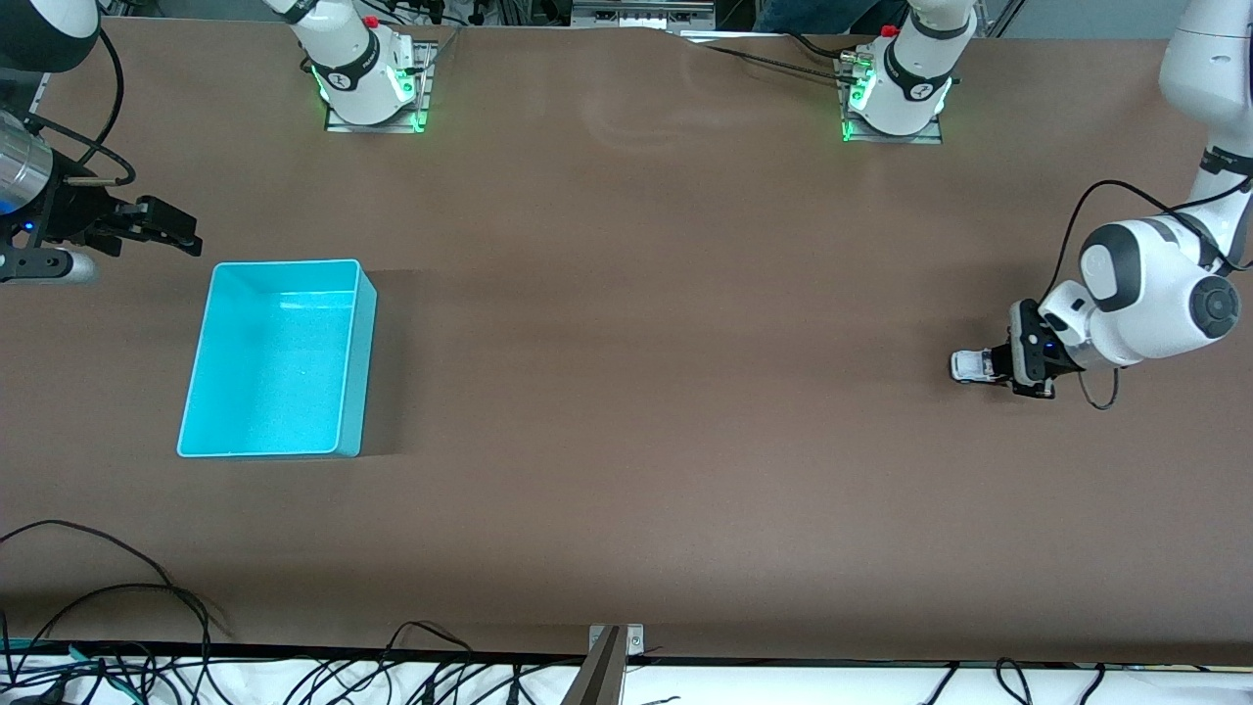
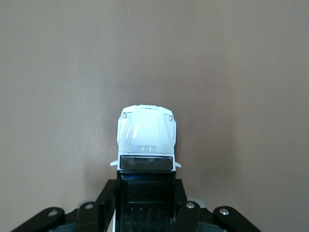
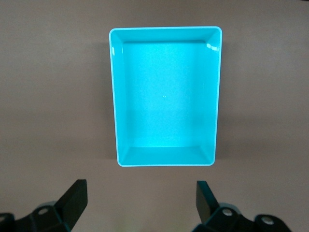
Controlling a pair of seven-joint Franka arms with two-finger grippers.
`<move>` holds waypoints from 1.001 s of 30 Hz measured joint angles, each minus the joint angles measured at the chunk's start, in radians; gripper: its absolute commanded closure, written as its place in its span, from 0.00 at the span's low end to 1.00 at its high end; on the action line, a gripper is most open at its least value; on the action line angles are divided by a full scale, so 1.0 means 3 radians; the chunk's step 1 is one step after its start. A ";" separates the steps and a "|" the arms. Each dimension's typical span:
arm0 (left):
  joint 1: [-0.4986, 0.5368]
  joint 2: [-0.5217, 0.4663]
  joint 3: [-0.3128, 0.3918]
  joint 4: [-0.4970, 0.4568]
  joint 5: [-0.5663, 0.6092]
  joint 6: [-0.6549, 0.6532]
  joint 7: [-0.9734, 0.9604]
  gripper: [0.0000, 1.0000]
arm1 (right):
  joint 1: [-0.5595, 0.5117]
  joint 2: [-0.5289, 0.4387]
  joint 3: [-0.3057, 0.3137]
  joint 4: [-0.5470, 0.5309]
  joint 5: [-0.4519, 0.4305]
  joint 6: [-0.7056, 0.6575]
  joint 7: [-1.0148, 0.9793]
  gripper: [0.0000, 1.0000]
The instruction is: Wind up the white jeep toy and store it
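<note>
White jeep toy (image 2: 147,134) with black roof; plain cyan bin (image 1: 338,431); brown table (image 1: 626,392); seemingly black end effectors.

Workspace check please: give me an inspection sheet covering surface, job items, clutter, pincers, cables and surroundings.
Surface: brown table, flat and bare between the items.
Job's things: white jeep toy toward the left arm's end of the table, hood sticking out of the grip; cyan bin toward the right arm's end, nothing in it.
Clutter: nothing seen.
Pincers: left pincer shut on the white jeep toy at table level; right pincer open, waiting above the table beside the cyan bin.
Cables: black cable looped off the left arm; cable tangle along the table edge nearest the front camera.
Surroundings: two arm bases with green lights at the edge farthest from the front camera.
</note>
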 measured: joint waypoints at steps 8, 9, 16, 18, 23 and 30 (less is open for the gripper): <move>0.0237 0.0064 0.0032 0.0112 -0.0011 0.0004 0.0253 0.99 | 0.0002 0.0000 0.0001 0.0000 0.0000 0.0000 0.0000 0.00; 0.0274 0.0073 0.0032 0.0125 -0.0019 0.0006 0.0284 0.99 | 0.0002 0.0000 0.0001 0.0000 0.0000 0.0000 0.0000 0.00; 0.0508 0.0159 0.0024 0.0260 -0.0076 -0.0024 0.0481 0.99 | 0.0002 0.0000 0.0001 0.0000 0.0000 0.0000 0.0000 0.00; 0.0561 0.0192 0.0022 0.0319 -0.0085 -0.0059 0.0534 0.99 | 0.0002 0.0000 0.0001 0.0000 0.0000 0.0000 0.0000 0.00; 0.0641 0.0255 0.0025 0.0429 -0.0091 -0.0128 0.0619 0.99 | 0.0002 0.0000 0.0001 0.0000 0.0000 0.0000 0.0000 0.00; 0.0681 0.0286 0.0034 0.0489 -0.0099 -0.0163 0.0676 0.99 | 0.0002 0.0000 0.0001 0.0000 0.0000 0.0000 0.0000 0.00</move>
